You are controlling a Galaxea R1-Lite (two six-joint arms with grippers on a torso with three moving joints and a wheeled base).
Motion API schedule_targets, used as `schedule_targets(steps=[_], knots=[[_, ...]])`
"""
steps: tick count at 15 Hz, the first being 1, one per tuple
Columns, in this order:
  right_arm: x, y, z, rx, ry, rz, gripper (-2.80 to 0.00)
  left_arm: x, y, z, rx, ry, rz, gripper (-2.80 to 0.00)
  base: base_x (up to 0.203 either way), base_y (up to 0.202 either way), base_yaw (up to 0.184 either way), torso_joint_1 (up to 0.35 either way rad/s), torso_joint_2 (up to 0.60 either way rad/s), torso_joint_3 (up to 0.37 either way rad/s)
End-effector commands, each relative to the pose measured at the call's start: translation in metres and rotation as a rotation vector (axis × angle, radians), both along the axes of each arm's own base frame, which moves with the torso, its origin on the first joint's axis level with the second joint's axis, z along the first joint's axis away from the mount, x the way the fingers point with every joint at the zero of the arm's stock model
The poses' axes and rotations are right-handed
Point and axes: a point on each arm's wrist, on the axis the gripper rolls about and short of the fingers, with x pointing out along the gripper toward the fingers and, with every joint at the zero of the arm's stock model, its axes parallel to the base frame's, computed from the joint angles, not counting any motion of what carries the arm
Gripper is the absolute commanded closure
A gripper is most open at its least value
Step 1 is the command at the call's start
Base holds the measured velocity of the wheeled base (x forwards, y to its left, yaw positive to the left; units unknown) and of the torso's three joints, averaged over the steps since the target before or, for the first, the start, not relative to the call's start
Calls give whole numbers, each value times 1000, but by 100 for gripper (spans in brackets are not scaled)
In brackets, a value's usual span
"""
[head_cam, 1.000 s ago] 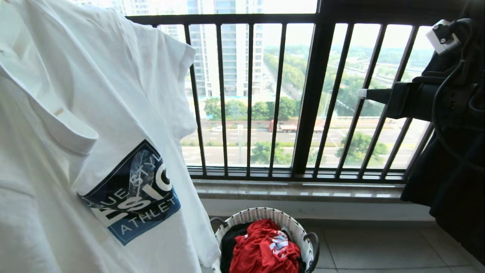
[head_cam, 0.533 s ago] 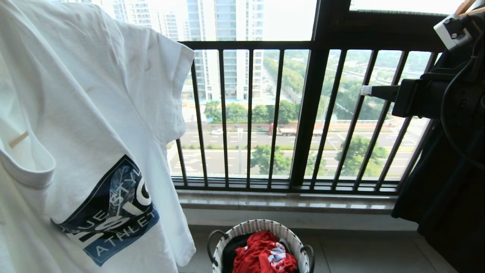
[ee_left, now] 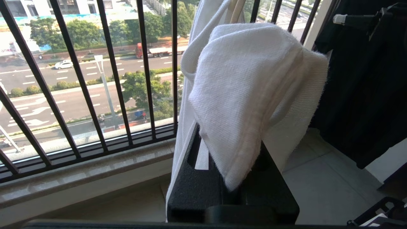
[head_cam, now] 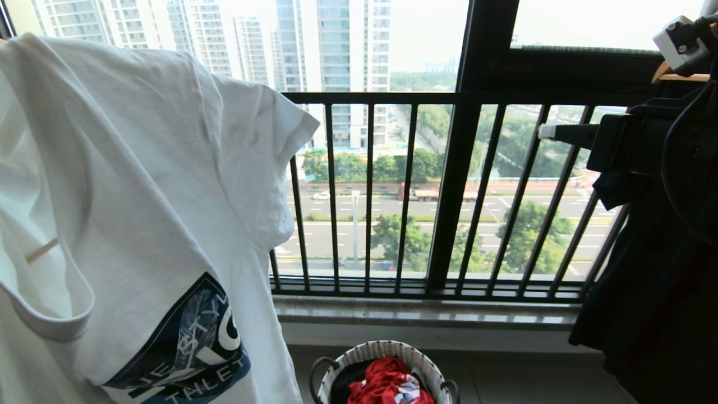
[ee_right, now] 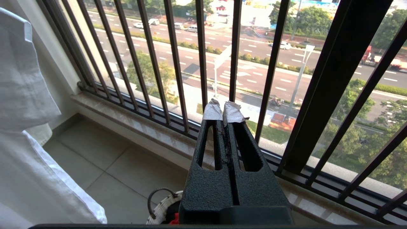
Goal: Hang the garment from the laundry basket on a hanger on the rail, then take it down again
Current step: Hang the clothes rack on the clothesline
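left end effector (ee_left: 233, 171) clenched on the white garment (head_cam: 140, 196), which drapes over it; right end effector (ee_right: 225, 112) clenched empty.

White short-sleeved T-shirt (head_cam: 129, 185) hangs high at the head view's left, in front of the window bars, w/ a dark blue and teal graphic low on its chest, neck opening sagging at the left edge & one sleeve sticking out to the right; in the left wrist view a fold of its fabric drapes over the gripper body. Thin cream hanger (head_cam: 40, 251) shows only as a short strip inside the neck opening. Laundry basket (head_cam: 383, 370), small, round, white woven w/ black loop handles, sits on the tiled floor below the sill, lower right of the shirt & close beside it in the head view, w/ red & dark clothes inside.
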Motion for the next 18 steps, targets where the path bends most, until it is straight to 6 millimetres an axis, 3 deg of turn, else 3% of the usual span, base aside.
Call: schedule_targets(steps=[1, 8, 18], knots=[[-1, 0, 0, -11, -3, 3, 0, 1, -1, -5, 62, 28, -41, 0, 0, 0, 0, 210, -510, -303], [-35, -6, 8, -86, 2, 9, 0, -10, 1, -10, 73, 40, -61, 0, 0, 0, 0, 236, -542, -307], [-92, -11, 24, -131, -83, 51, 0, -16, 2, 3, 65, -12, -59, 0, 0, 0, 0, 236, -510, -280]])
